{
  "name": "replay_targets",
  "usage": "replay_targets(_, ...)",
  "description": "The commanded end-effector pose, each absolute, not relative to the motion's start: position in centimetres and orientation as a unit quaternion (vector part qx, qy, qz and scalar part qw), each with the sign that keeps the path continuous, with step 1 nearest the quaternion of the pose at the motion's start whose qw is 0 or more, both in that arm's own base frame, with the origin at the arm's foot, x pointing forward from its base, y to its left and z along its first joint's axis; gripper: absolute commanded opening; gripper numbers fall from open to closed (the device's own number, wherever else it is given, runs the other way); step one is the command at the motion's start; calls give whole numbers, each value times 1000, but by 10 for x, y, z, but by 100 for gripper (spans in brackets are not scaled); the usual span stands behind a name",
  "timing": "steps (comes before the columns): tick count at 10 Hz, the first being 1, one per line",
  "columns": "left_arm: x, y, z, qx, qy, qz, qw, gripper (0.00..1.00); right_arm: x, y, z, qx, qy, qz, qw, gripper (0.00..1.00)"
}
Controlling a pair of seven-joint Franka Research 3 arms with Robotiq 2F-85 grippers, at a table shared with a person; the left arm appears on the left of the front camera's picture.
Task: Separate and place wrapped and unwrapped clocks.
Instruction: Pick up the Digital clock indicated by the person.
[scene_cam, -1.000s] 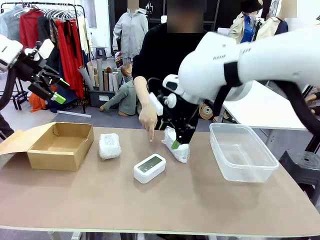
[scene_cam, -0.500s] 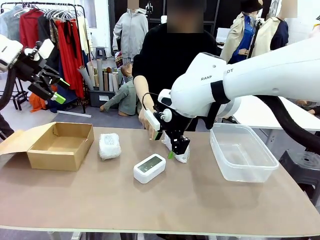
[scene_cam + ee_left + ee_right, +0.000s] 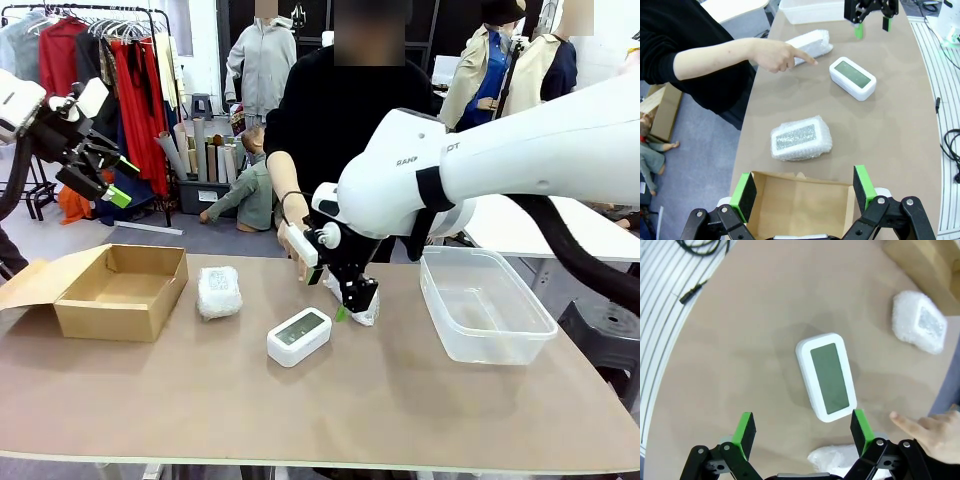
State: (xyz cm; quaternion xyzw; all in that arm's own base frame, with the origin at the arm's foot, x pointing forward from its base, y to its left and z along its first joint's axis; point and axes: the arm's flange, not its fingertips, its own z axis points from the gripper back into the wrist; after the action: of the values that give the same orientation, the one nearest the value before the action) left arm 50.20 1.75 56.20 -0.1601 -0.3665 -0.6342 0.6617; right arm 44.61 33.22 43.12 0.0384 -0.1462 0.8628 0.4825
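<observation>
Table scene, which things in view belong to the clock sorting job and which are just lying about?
For the job: left wrapped clock, middle wrapped clock, bare white clock.

Not being sorted: cardboard box and clear tub, probably the drop-off spots; hanging clothes behind the table.

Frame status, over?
Left gripper open, raised near cardboard box. Right gripper open, coming down beside wrapped clock. Bare clock, second wrapped clock untouched. Person's hand pointing alongside.
</observation>
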Motion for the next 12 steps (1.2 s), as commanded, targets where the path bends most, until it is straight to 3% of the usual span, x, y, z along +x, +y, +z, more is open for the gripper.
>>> replay_targets(1,502,18,562,-161,-368,-633,662,100,478,351,417,40,-114,877,466,100)
replay_targets(4,502,18,562,-161,-368,-633,662,100,496,375,381,50,-74,890,447,100)
replay_targets(12,502,18,562,-161,-368,-633,662,100,504,396,337,5,-68,895,441,100)
